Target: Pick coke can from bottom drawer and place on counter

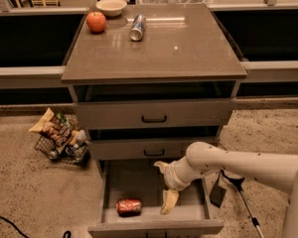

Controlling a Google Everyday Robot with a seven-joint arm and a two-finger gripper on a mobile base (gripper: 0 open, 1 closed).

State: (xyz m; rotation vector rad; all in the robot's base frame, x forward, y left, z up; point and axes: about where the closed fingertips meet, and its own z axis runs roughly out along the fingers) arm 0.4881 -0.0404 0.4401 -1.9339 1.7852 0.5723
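The coke can (129,206) lies on its side near the front left of the open bottom drawer (154,226). My gripper (161,188) hangs over the drawer's interior, just to the right of the can and not touching it. Its two cream fingers are spread apart, one (160,166) pointing up-left and the other (169,202) pointing down toward the drawer floor. It holds nothing. The white arm reaches in from the right. The counter (188,48) is the glossy grey-brown top of the cabinet above.
On the counter stand a red apple (96,22), a white bowl (111,6) and a silver-and-blue can (136,28) lying on its side. The two upper drawers (154,114) are closed. A wire basket of snack bags (59,138) sits on the floor at left. Cables and a stand (238,192) are at right.
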